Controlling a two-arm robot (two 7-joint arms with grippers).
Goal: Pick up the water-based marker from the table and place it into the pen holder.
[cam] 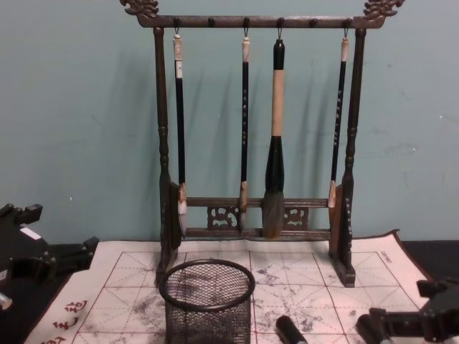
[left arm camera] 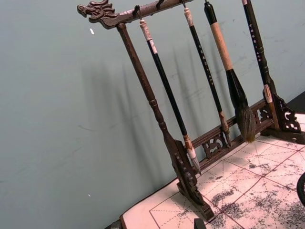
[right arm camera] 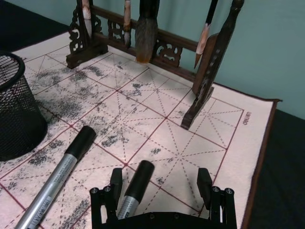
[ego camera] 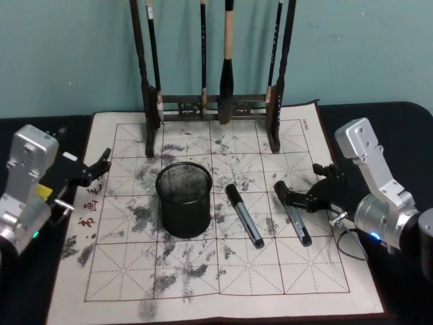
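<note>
On the black table point(ego camera: 406, 122), seen from the head view, lay an off-white mat point(ego camera: 223, 284) ruled in red squares and blotched with grey ink. The pen holder point(ego camera: 183, 218), a round cup of black wire mesh with a solid rim, stood upright near the mat's middle. The water-based marker point(ego camera: 298, 225), a grey barrel with a black cap, lay flat on the mat, well apart from the holder on the robot's right. A second marker point(ego camera: 244, 215) of the same make lay between the two. The right gripper point(ego camera: 303, 188) sat low over the water-based marker's capped end. The left gripper point(ego camera: 95, 169) hung over the mat's left edge, its jaws released.

From the left wrist view, a dark carved wooden brush rack point(left arm camera: 157, 114) held four brushes point(left arm camera: 228, 71) hanging by their tops from its rail.

From the right wrist view, the right gripper's two black fingers point(right arm camera: 116, 180) were spread wide, one on either side of the marker's point(right arm camera: 136, 187) round cap, the jaws not clamped on it. The cap lay closer to one finger than to the other. The mesh wall of the holder point(right arm camera: 14, 109) stood off to one side.

From the chest view, the holder point(cam: 208, 308) stood before the rack point(cam: 163, 143), its weave fine enough to see through. The left gripper point(cam: 54, 236) showed its fingers parted at the left edge.
</note>
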